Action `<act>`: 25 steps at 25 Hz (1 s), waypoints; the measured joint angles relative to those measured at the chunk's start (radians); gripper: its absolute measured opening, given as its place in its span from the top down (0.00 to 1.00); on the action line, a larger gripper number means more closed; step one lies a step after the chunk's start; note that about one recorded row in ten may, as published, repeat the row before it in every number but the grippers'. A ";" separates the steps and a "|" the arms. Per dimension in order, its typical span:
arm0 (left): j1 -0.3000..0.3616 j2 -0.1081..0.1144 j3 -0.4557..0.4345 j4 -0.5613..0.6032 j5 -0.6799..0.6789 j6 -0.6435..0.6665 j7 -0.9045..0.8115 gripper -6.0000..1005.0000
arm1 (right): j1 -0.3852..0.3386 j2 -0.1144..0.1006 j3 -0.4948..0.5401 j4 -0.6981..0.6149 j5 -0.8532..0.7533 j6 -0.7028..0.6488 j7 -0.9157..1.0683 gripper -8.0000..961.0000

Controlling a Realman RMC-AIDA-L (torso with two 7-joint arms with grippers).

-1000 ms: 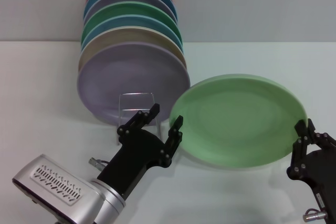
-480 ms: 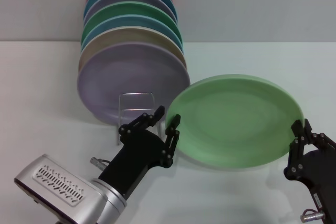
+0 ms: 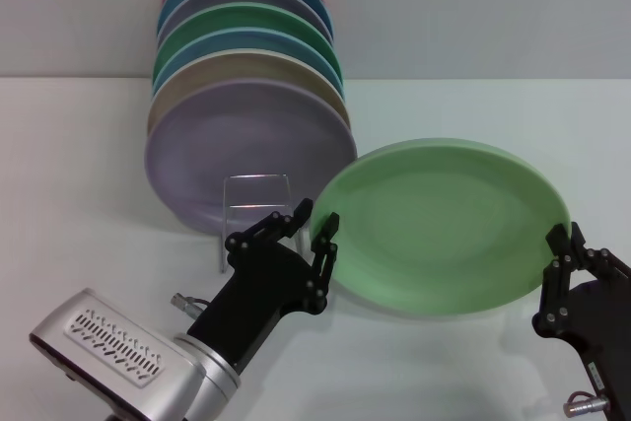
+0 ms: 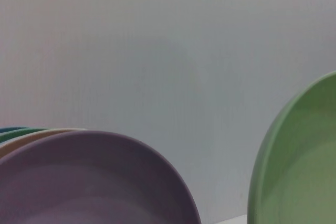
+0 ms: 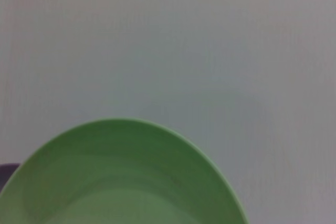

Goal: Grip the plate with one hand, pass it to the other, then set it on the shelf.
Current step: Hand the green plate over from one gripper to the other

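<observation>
The light mint-green plate (image 3: 444,229) hangs tilted above the table at centre right. My right gripper (image 3: 567,236) is shut on its right rim. At the plate's left rim my left gripper (image 3: 314,219) has closed on it, one finger in front of the edge and the other behind. The shelf (image 3: 256,176), a thin wire loop, stands just behind the left gripper, in front of the lavender plate (image 3: 246,150). The left wrist view shows the plate (image 4: 299,166) beside the lavender plate (image 4: 89,182). In the right wrist view the plate (image 5: 121,182) fills the lower part.
Several coloured plates (image 3: 246,46) stand on edge in a row behind the lavender one, reaching back to the wall. White table (image 3: 79,194) lies to the left and behind the held plate.
The plate and the right gripper have shifted a little to the left. The left gripper has edged toward the plate's rim, and its fingers stand slightly closer together.
</observation>
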 joint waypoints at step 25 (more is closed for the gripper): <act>-0.013 -0.001 0.002 0.001 0.000 -0.014 0.000 0.85 | 0.000 -0.002 -0.002 -0.003 0.000 0.001 -0.001 0.97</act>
